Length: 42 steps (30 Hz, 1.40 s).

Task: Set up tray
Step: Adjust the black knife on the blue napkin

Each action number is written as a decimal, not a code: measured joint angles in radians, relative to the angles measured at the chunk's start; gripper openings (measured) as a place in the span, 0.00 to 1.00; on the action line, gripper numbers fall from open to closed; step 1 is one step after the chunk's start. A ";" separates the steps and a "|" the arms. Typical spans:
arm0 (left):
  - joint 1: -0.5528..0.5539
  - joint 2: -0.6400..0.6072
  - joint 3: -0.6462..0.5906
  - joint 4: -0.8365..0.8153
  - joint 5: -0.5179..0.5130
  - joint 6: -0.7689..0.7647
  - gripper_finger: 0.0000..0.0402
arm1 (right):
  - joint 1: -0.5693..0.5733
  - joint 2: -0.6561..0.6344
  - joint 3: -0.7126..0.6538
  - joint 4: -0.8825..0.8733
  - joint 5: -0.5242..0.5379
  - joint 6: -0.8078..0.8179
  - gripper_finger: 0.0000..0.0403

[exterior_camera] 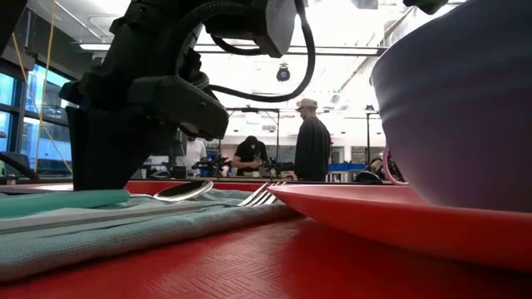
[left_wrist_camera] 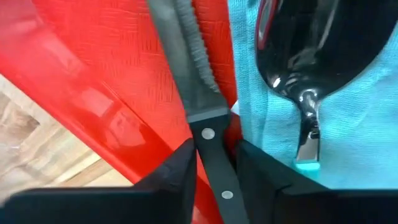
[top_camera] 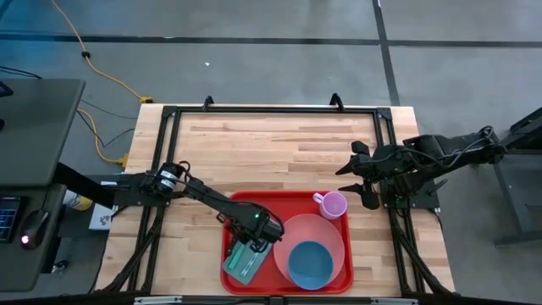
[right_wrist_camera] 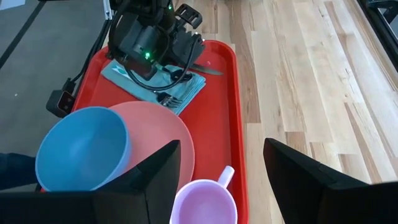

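Over the tray (top_camera: 229, 251), left gripper (left_wrist_camera: 214, 163) grips a knife (left_wrist_camera: 193, 93).

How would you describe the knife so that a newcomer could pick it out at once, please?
Find the red tray at the table's near edge; the left gripper hangs over its left end. Between the gripper's fingers lies the knife, on bare tray beside the teal napkin: black riveted handle, serrated blade, unlike the rounded spoon.

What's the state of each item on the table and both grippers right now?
tray: flat on table, loaded.
pink plate: on tray, under bowl.
blue bowl: upright on plate, empty.
pink mug: upright on tray, empty.
napkin: laid flat on tray.
spoon: lying on napkin.
fork: lying on napkin.
knife: on tray beside napkin, handle between left gripper's fingers.
left gripper: around knife handle.
right gripper: open, empty, above mug.
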 joint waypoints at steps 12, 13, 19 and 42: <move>0.001 -0.007 -0.001 -0.068 -0.042 0.004 0.14 | 0.000 0.000 0.000 -0.003 0.000 -0.001 0.52; 0.001 -0.009 -0.001 -0.076 -0.048 0.005 0.15 | 0.000 0.000 0.000 -0.003 0.000 -0.002 0.52; 0.002 -0.060 0.000 -0.134 -0.077 -0.023 0.15 | 0.000 0.000 0.000 -0.006 0.000 -0.002 0.52; -0.056 -0.117 0.066 0.035 -0.036 -0.040 0.15 | 0.000 -0.001 0.000 -0.032 0.023 -0.018 0.52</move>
